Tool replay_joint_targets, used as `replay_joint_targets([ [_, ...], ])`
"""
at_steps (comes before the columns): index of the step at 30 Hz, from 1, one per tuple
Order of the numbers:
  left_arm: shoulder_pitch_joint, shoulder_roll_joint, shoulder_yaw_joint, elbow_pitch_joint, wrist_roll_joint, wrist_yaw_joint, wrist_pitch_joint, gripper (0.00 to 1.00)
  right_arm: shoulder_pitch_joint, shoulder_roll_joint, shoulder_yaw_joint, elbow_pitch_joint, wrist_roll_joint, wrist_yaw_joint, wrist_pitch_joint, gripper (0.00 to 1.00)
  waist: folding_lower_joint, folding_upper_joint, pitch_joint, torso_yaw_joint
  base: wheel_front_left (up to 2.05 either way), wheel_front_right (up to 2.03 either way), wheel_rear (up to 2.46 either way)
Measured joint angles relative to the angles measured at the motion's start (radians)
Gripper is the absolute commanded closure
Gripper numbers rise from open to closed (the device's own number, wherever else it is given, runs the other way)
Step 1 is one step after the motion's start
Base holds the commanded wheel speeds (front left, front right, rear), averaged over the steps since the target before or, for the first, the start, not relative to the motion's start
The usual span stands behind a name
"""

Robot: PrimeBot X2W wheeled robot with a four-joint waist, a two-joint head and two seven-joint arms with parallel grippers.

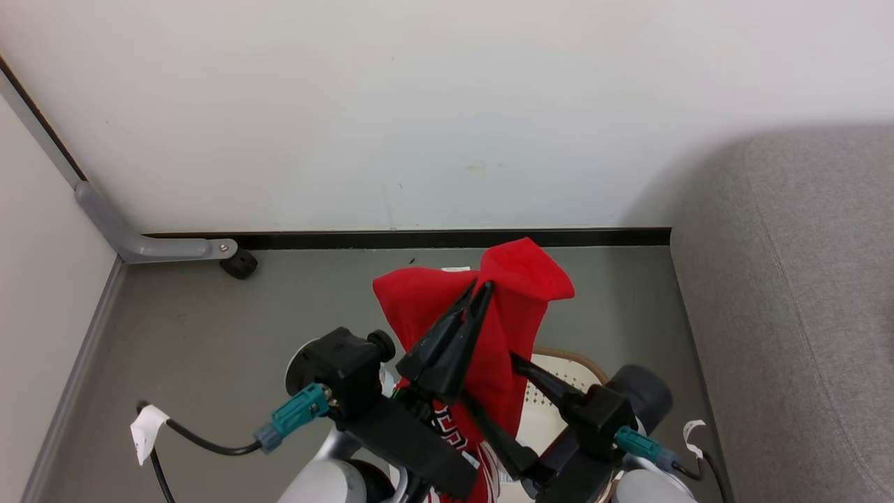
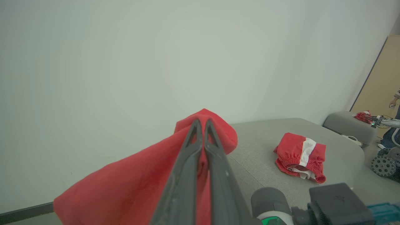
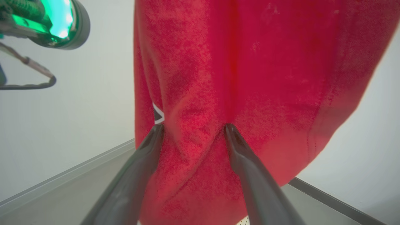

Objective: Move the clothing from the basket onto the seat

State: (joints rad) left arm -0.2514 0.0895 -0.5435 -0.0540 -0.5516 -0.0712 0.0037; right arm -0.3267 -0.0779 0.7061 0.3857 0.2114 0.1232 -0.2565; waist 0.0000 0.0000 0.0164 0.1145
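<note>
At centre frame in the head view, the left gripper (image 1: pixel 480 286) is clamped on a red garment (image 1: pixel 419 300) above the basket (image 1: pixel 552 398). The right gripper (image 3: pixel 193 127) is spread wide, its tips against the cloth, gripping nothing. Best carried high toward the seat (image 1: pixel 789 314) at frame right, so the hem doesn't snag.

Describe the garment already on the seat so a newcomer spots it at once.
Find the grey seat in the left wrist view. On its top, right of the left pincer, lies a crumpled red garment. Unlike the red piece clamped in that pincer, it lies free and shows a broad white stripe and gathered elastic edge.
</note>
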Motion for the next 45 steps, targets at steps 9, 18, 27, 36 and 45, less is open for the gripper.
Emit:
replay_joint_targets([
  [9,0.021,-0.003,-0.044,-0.088,-0.063,-0.009,0.064,1.00,0.007,0.000,0.005,0.010,0.009,0.000,0.000,0.71,0.0000,0.0000,0.004,-0.001,0.00,0.00,0.00],
  [18,0.034,0.000,-0.006,-0.090,-0.076,0.021,0.102,1.00,0.007,0.000,0.023,0.001,0.051,0.000,0.000,1.00,0.0000,0.0000,0.011,-0.007,0.00,0.00,0.00],
  [27,0.042,0.028,0.073,-0.033,-0.076,0.067,0.107,0.00,0.005,-0.014,0.026,-0.055,0.111,0.000,0.000,1.00,0.0000,0.0000,0.031,-0.042,0.00,0.00,0.00],
  [36,0.118,0.059,0.084,-0.032,-0.064,0.089,0.081,0.00,-0.014,-0.110,-0.112,-0.103,0.134,0.000,0.000,1.00,0.0000,0.0000,0.046,-0.101,0.00,0.00,0.00],
  [45,0.181,0.082,0.038,-0.079,-0.013,0.069,0.016,0.00,-0.014,-0.169,-0.208,-0.179,0.134,-0.014,0.000,1.00,0.0000,0.0000,0.056,-0.164,0.00,0.00,0.00],
])
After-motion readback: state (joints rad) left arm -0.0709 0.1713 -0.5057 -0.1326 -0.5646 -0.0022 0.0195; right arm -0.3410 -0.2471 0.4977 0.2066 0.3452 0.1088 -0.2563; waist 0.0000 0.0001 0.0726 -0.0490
